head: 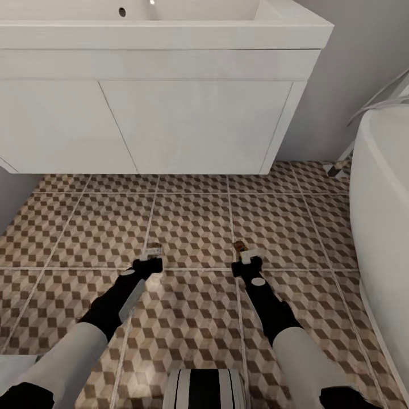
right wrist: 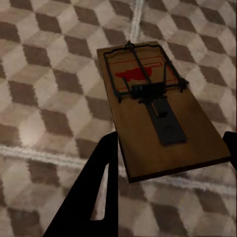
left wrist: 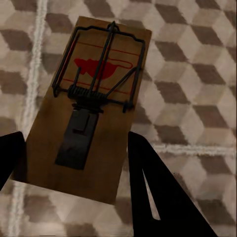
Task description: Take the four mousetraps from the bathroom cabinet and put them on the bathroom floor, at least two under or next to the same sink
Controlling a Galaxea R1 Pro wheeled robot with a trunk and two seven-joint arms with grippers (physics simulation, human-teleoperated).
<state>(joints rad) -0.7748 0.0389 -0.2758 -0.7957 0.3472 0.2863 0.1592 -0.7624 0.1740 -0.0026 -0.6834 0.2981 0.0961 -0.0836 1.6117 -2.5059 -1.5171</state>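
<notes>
Left gripper (head: 149,262): black fingers closed on the sides of a trap (left wrist: 89,103), held over the floor (head: 193,227).
Right gripper (head: 247,266): fingers clamped on the edges of a second trap (right wrist: 158,113), also low over the tiles.
Traps: each a tan board with dark wire and a red mark; side by side, apart.
Floor: cube-pattern tiles, pale grout.
Sink (head: 170,34): white basin on a white vanity (head: 193,125), beyond both grippers.
Tub (head: 380,187): white, at the right.
</notes>
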